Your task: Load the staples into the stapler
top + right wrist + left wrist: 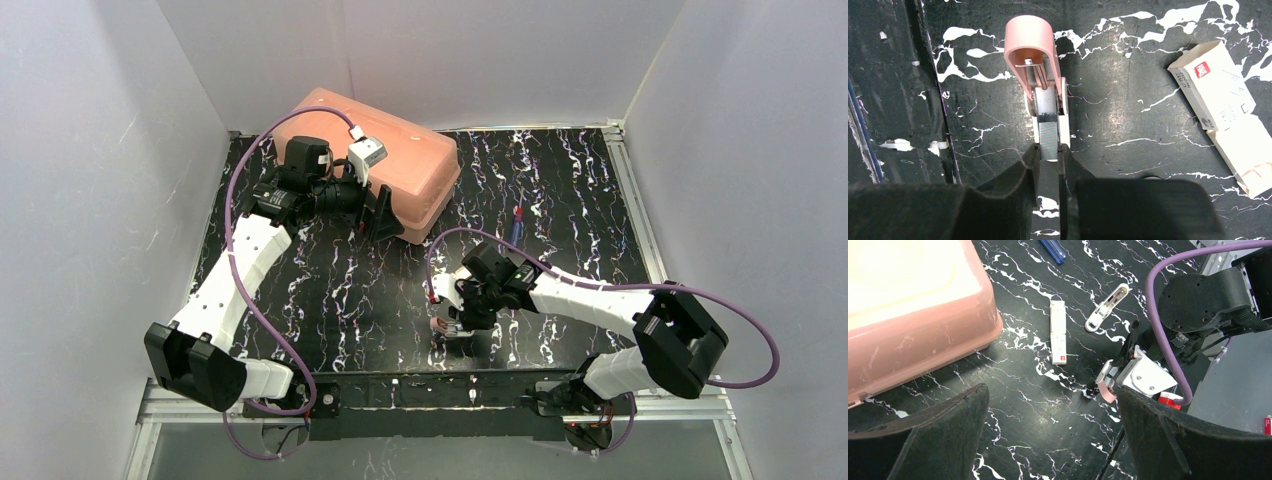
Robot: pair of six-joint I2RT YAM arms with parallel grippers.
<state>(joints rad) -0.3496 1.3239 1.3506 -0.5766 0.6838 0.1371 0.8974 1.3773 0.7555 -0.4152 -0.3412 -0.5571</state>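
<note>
**On the black marbled table: stapler set and two arms, placed against the pink tub**

1. Table point(330, 320). Black top with white veining. It carries every item below.
2. Pink tub point(390, 150). It sits upside down at the far left of the table and serves as the reference for all placements.
3. Left gripper point(375, 212). It sits just beside the tub's near wall, at its right corner. The jaws are spread wide with nothing between them, and its wrist view shows the staple box, the white slotted part, the blue pen-like item and the right gripper.
4. Right gripper point(1048, 162). It is well apart from the tub, out past the tub's near right corner toward the table's near edge. The jaws are drawn narrow and pinch the staple strip.
5. Staple box point(1058, 332). A white box with a red mark, lying flat near the tub's right corner, closer to the tub than the stapler is. Its inner tray is slid partly out.
6. Stapler point(1033, 55). A pink stapler, hinged open and lying flat, farther from the tub than the box is. Its white channel faces up, directly ahead of the right gripper.
7. White slotted part point(1107, 307). It lies just beside the box, on the side away from the tub. I cannot tell what it is.
8. Blue pen-like item point(517, 225). It lies to the right of the tub, apart from it.
9. Staple strip point(1048, 140). A grey ribbed strip, with one end between the right fingertips and the other lying in the stapler's channel.
</note>
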